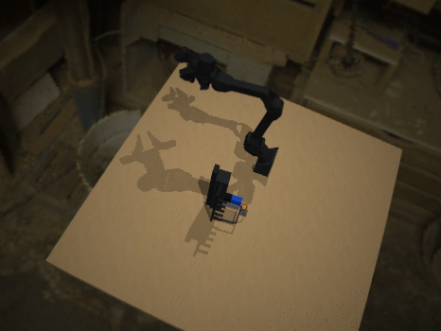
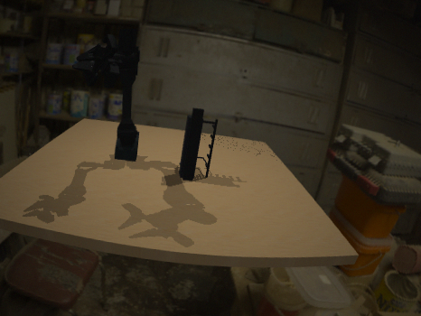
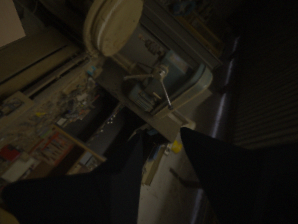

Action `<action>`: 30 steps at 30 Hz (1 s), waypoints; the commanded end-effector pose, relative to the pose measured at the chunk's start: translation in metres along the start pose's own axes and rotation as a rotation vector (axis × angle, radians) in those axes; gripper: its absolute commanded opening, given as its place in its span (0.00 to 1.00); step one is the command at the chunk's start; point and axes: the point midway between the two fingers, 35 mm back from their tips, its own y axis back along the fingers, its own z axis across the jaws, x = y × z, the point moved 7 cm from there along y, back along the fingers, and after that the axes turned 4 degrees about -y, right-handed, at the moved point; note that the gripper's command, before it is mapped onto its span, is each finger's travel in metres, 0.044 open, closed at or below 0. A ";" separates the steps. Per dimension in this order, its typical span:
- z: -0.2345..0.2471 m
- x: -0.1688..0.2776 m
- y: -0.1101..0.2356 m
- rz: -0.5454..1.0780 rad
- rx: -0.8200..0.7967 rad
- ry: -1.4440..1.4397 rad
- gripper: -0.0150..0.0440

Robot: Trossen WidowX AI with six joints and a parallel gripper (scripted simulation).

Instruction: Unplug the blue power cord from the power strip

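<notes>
Blue plug (image 1: 235,199) seated in the upright black power strip (image 1: 219,185) on the table (image 1: 308,227), cord largely obscured, end effector (image 1: 185,63) raised well apart, partly closed, empty.

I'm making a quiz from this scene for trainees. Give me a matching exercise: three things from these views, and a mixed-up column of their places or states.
Things:
1. end effector
2. blue plug
3. arm base

Places or states:
A. bolted on the table behind the strip
B. seated in the upright power strip
C. raised over the table's far edge, partly closed, holding nothing

Pairs: 1-C, 2-B, 3-A
</notes>
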 end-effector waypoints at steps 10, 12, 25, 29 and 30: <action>-0.002 -0.072 -0.009 -0.347 0.028 -0.104 0.53; -0.003 -0.084 -0.007 -0.405 0.032 -0.121 0.53; -0.014 -0.161 0.026 -0.801 0.046 -0.228 0.53; -0.018 -0.182 0.044 -0.927 0.046 -0.258 0.53; -0.020 -0.187 0.049 -0.959 0.046 -0.266 0.53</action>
